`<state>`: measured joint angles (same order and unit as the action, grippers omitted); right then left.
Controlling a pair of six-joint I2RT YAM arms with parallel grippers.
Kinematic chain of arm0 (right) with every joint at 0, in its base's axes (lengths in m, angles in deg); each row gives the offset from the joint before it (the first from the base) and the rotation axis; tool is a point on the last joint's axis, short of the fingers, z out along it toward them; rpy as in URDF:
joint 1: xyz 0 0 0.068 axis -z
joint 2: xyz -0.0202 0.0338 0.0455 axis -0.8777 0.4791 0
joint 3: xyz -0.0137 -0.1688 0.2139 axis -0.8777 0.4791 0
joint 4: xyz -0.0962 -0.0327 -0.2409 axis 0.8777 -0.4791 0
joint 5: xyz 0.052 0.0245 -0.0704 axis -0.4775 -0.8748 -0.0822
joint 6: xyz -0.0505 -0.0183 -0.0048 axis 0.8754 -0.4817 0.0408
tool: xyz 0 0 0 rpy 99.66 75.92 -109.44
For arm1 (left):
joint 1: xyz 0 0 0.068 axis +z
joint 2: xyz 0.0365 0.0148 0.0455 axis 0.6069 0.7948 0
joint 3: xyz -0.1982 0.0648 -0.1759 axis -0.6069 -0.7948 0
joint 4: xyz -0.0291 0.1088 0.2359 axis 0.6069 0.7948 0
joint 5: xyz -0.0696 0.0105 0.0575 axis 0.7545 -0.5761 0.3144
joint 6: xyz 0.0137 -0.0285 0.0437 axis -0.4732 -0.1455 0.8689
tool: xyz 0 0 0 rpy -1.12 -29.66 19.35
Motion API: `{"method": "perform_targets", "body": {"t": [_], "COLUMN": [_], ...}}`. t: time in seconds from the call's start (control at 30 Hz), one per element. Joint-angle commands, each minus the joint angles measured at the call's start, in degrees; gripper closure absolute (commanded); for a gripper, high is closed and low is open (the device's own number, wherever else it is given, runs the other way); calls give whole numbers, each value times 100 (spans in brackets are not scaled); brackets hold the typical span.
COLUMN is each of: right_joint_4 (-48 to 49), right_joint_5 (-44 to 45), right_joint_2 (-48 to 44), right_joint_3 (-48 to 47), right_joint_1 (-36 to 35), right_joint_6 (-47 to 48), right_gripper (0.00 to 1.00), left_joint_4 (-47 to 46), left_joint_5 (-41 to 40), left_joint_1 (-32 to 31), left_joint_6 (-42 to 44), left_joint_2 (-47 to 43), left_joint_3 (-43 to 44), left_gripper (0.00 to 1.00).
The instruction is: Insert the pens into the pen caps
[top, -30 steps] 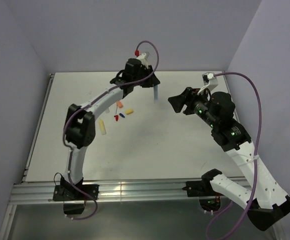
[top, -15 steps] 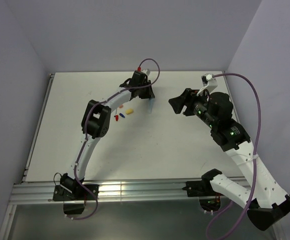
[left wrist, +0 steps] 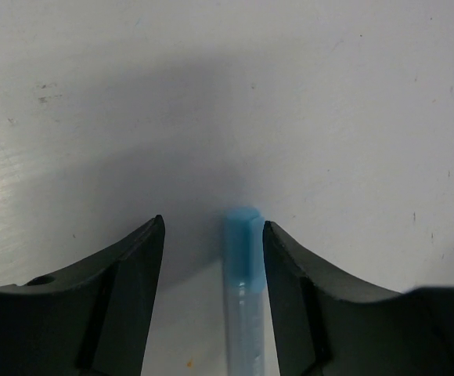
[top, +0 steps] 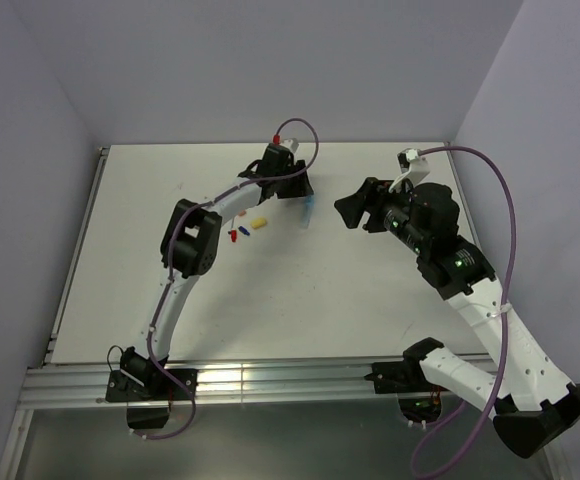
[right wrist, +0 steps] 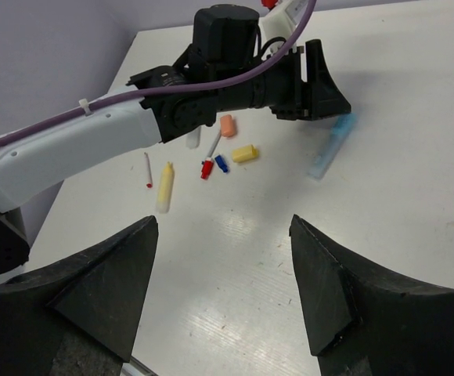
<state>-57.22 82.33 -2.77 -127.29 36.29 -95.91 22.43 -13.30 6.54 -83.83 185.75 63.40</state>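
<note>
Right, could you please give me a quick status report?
Left gripper open over pale blue translucent pen lying on white table. Right gripper open, empty. Nothing in the way.

A blue-capped translucent pen (right wrist: 330,146) lies flat, apart from scattered caps (right wrist: 244,153).

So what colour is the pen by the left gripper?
Light blue; the pen shows best in the left wrist view.

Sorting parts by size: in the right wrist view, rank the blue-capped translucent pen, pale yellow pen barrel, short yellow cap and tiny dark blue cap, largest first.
1. blue-capped translucent pen
2. pale yellow pen barrel
3. short yellow cap
4. tiny dark blue cap
They lie fairly close together, so nearness hardly matters.
</note>
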Motion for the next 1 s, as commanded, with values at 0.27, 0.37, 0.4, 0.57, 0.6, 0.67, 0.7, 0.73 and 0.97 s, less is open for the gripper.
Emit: {"method": "perform_targets", "body": {"t": [0.27, 0.37, 0.4, 0.57, 0.6, 0.67, 0.7, 0.73, 0.97], "right_joint_4": [128, 154, 163, 207, 207, 207, 225, 225, 190], "right_joint_5": [102, 84, 93, 23, 5, -48, -65, -83, -171], "right_joint_2": [33, 50, 42, 68, 85, 94, 103, 94, 103], "right_joint_3": [-33, -16, 2, 37, 37, 46, 55, 64, 134], "right_joint_1": [38, 38, 38, 38, 38, 38, 38, 38, 38], "right_joint_6": [96, 96, 87, 69, 69, 69, 69, 69, 87], "right_gripper": [24, 24, 24, 24, 24, 24, 24, 24, 25], "left_joint_4": [-130, 81, 230, 819, 881, 855, 855, 968, 1557], "left_joint_5": [-500, -913, -1210, -2222, -2363, -2715, -2855, -3222, -4165], "left_joint_1": [16, 16, 7, 16, -2, 7, 7, 7, 68], "left_joint_6": [175, 89, 27, -474, -544, -650, -694, -816, -1283], "left_joint_2": [-1861, -2319, -2450, -3268, -3417, -3874, -4015, -4277, -5009], "left_joint_3": [-527, -737, -834, -1544, -1721, -2299, -2468, -2609, -3673], "left_gripper": [41, 43, 43, 47, 48, 48, 48, 48, 51]}}
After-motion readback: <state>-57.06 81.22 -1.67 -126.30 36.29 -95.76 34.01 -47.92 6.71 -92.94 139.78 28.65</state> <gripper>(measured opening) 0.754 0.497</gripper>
